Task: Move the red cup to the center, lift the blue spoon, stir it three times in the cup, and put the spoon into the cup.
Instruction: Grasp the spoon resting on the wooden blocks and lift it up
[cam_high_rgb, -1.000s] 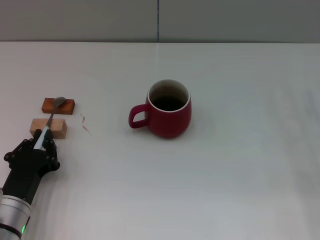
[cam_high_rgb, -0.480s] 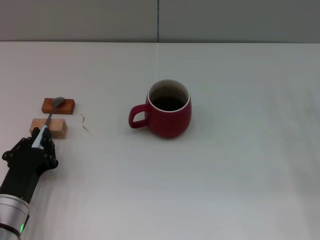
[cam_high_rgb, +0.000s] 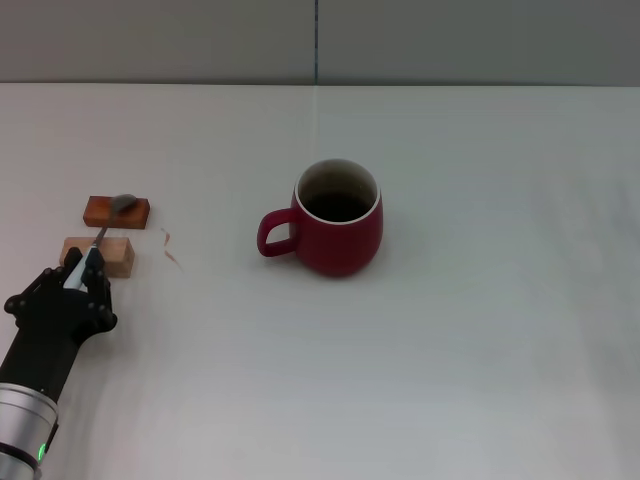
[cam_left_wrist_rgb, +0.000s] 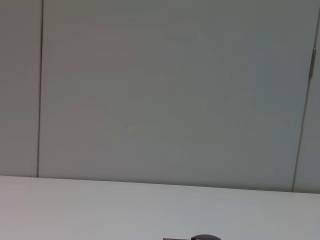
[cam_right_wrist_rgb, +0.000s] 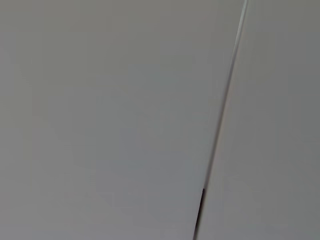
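The left pincer (cam_high_rgb: 82, 277) was closed on the blue spoon's (cam_high_rgb: 100, 238) handle, its stem running away over two wooden blocks (cam_high_rgb: 98, 255); the red cup (cam_high_rgb: 335, 217) stood well right, mid-worktop.

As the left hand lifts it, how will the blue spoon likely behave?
The blue spoon looks slim and stiff, so probably light. Held at its handle end by the left hand, it may pivot. Its bowl rests on the orange block and could nudge it.
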